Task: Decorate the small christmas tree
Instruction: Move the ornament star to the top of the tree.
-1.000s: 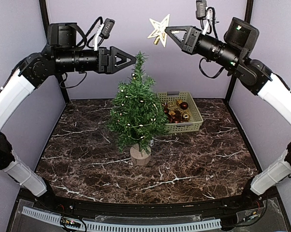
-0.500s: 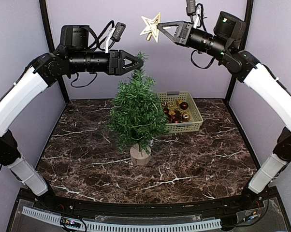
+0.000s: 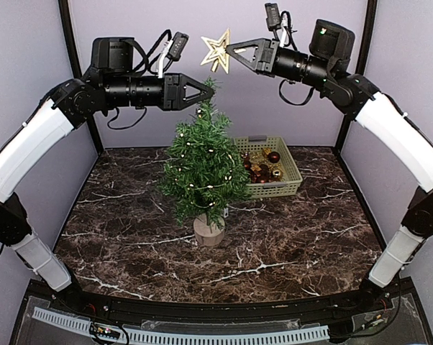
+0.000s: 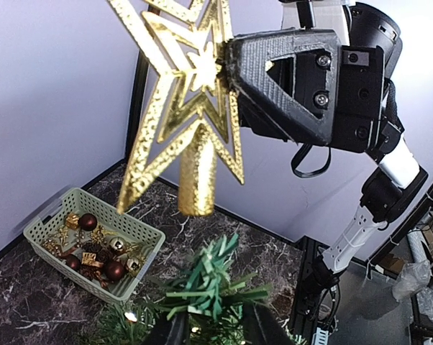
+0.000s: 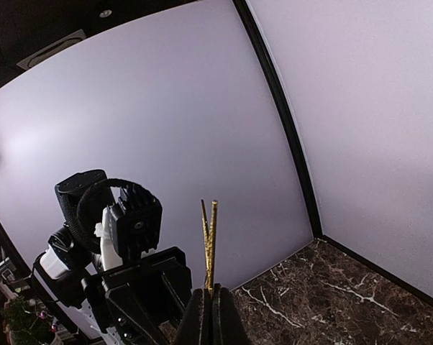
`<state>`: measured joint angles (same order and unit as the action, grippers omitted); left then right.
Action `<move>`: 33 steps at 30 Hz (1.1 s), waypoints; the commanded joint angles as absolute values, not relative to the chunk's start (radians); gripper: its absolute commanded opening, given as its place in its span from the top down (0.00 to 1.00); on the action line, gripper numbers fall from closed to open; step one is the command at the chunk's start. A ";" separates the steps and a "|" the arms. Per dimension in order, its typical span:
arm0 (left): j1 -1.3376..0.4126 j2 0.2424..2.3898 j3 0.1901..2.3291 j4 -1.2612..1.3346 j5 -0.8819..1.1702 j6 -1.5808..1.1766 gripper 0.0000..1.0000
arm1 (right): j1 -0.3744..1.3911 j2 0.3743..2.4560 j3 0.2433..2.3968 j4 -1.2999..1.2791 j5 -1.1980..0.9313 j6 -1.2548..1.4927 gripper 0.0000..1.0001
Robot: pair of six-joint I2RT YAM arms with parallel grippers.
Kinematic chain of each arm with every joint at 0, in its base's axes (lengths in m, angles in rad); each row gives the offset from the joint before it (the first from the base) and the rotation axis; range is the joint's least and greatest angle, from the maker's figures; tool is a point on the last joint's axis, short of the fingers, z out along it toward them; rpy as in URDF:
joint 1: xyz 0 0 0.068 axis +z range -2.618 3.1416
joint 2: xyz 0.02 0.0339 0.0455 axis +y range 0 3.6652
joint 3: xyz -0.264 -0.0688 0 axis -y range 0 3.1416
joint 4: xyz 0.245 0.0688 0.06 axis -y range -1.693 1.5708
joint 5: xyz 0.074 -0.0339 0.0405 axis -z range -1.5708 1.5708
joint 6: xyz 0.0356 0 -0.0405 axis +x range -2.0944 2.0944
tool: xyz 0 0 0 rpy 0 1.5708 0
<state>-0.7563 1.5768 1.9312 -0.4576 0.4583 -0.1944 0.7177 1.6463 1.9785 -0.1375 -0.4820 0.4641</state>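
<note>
The left hand (image 3: pixel 202 92) was at the very top of the small christmas tree (image 3: pixel 202 169). One second before, it stood wide and a little to the side of the tip; now it had narrowed. In the left wrist view its two fingers (image 4: pixel 175 332) stood on both sides of the top sprig (image 4: pixel 211 280). Whether they already pinched the sprig, or only enclosed it, could not be told.

The right hand (image 3: pixel 229 52) was closed on the gold star (image 3: pixel 216 50) and held it by the middle, which the right wrist view showed edge-on between the tight fingers (image 5: pixel 211 305). In the last second this arm had carried the star to the left, so the star now hung almost over the tip of the tree, but apart from it. From the left wrist camera, the hollow stem of the star (image 4: pixel 198 176) pointed down, a little tilted, above the sprig.

This probably meant that the topper step was close: the left hand seemed ready to steady the tip while the right one lowered the stem onto it. The tilt would likely need correction first.

The tree itself stood upright on its round base near the middle of the worktop (image 3: pixel 288 244). Just behind it to the right was a green basket (image 3: pixel 274 190) with ornaments (image 3: pixel 263 167) still inside.
</note>
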 commanded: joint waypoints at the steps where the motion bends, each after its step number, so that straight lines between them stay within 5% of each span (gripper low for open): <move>1: -0.752 1.565 1.920 -0.424 0.452 -0.190 0.75 | 0.710 1.658 2.003 -0.115 -0.525 0.486 1.00; 18: -0.752 1.560 1.905 -0.418 0.441 -0.193 0.96 | 0.709 1.645 1.987 -0.124 -0.571 0.481 1.00; 33: -0.751 1.548 1.885 -0.400 0.441 -0.196 1.00 | 0.704 1.609 1.951 -0.132 -0.558 0.438 1.00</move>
